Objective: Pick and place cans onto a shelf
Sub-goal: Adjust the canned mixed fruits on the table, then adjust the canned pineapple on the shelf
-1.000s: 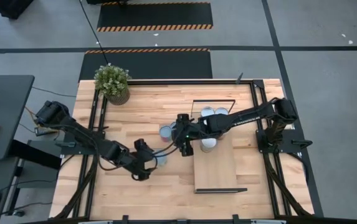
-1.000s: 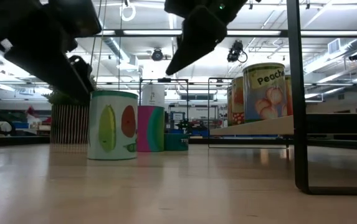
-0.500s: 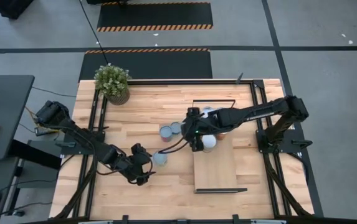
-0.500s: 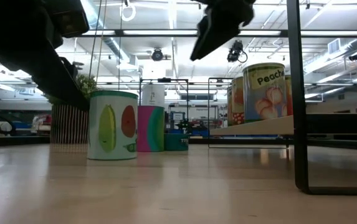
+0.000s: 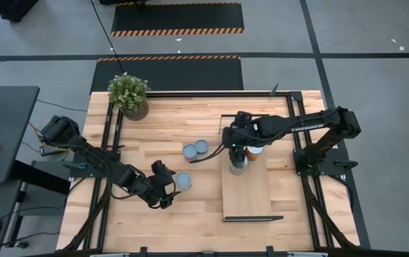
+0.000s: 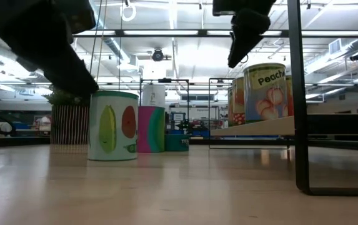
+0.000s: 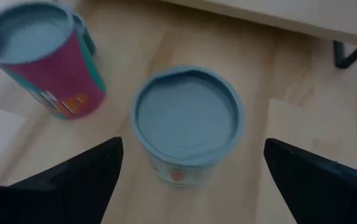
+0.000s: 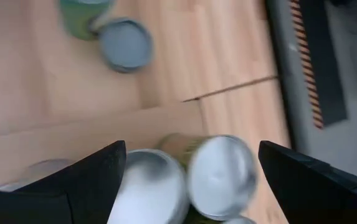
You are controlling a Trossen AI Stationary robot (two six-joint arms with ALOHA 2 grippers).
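Observation:
The light-wood shelf (image 5: 250, 196) with its black frame lies at the table's right middle. Several cans stand at its far end, one (image 5: 238, 166) nearest me; the Peach can (image 6: 265, 90) shows in the low view. My right gripper (image 5: 233, 148) hovers open above those cans (image 8: 222, 174), touching none. Three cans stand on the tabletop: two side by side (image 5: 195, 149) and one nearer (image 5: 183, 181). My left gripper (image 5: 168, 188) is open just left of the near can (image 7: 186, 121), its fingers wide on either side and short of it. A magenta can (image 7: 38, 56) stands beyond.
A potted plant (image 5: 128, 93) stands at the far left corner. The shelf's black frame post (image 6: 297, 94) rises at its near end. Bare tabletop lies along the near edge (image 5: 190, 221) and on the near half of the shelf board.
My right gripper has gone, open and empty, from beside the two tabletop cans toward the table's right edge, and is now over the cans at the shelf's far end. My left gripper has stayed by the near can, shifting only a little.

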